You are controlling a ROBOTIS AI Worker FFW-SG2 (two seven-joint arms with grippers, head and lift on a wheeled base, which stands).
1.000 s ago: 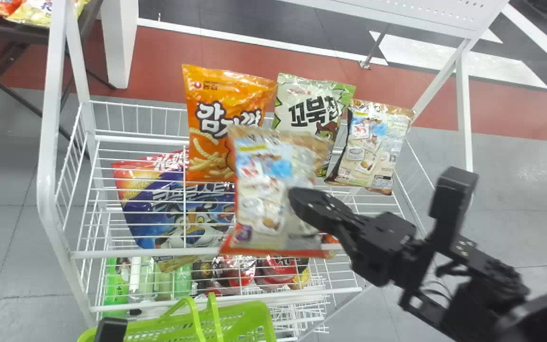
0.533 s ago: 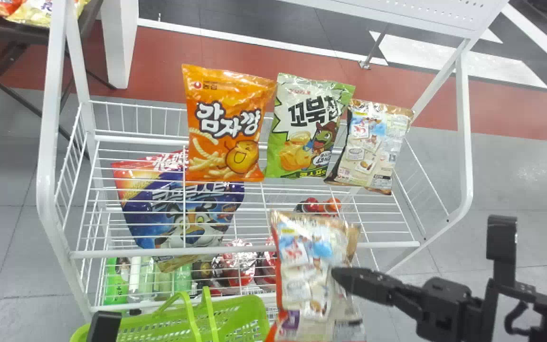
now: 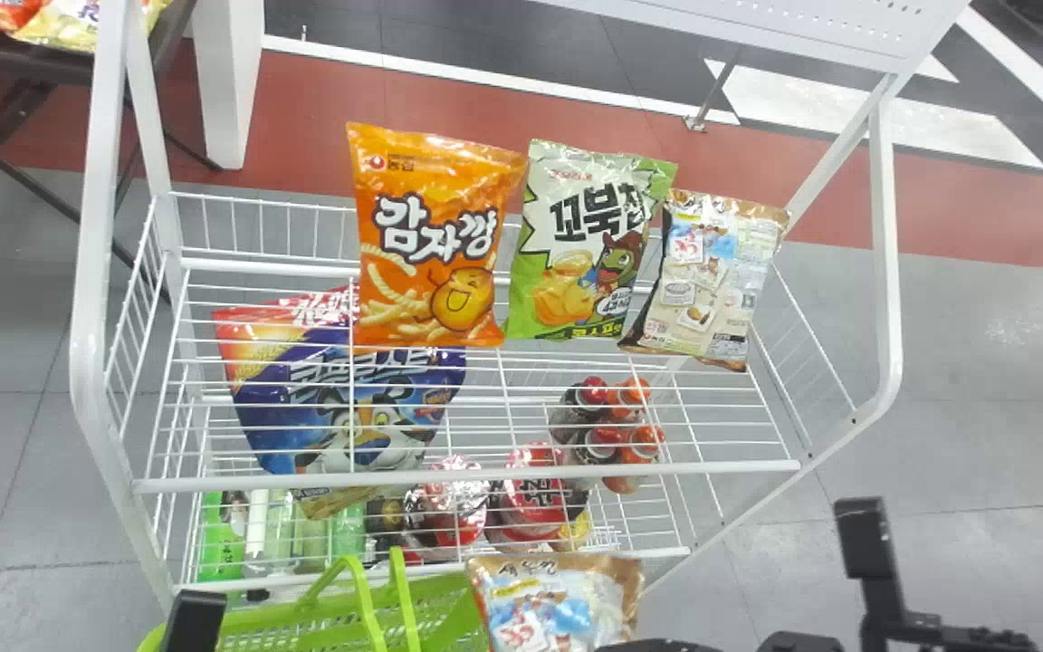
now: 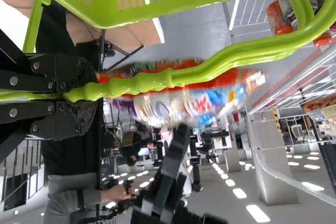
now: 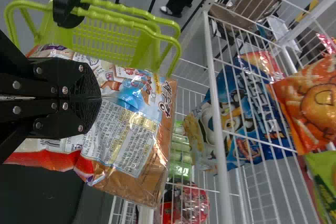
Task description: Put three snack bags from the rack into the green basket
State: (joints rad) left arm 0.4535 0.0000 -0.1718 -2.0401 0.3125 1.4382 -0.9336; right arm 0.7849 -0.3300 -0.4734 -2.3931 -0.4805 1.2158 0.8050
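At the head view's bottom edge, my right gripper [image 3: 666,645] holds a brown-and-white snack bag [image 3: 553,602] at the right end of the green basket [image 3: 304,629]. In the right wrist view the right gripper [image 5: 94,97] is closed on the middle of that snack bag [image 5: 131,129], with the basket [image 5: 105,40] behind it. My left gripper [image 3: 196,620] is by the basket's left part; in the left wrist view the left gripper [image 4: 86,94] grips the basket handles [image 4: 152,81]. Orange [image 3: 431,240], green [image 3: 589,244] and brown [image 3: 712,281] snack bags stand on the rack's upper tier.
The white wire rack [image 3: 467,474] stands beyond the basket, its front rail just past the basket rim. A blue cereal bag [image 3: 349,398] leans inside it. Bottles [image 3: 612,435] and red packages [image 3: 531,498] are lower down. The rack's right post [image 3: 888,226] rises at the right.
My right gripper has drawn back from over the rack toward the robot, carrying the brown-and-white bag down to the basket's right end. The left gripper has stayed about where it was.
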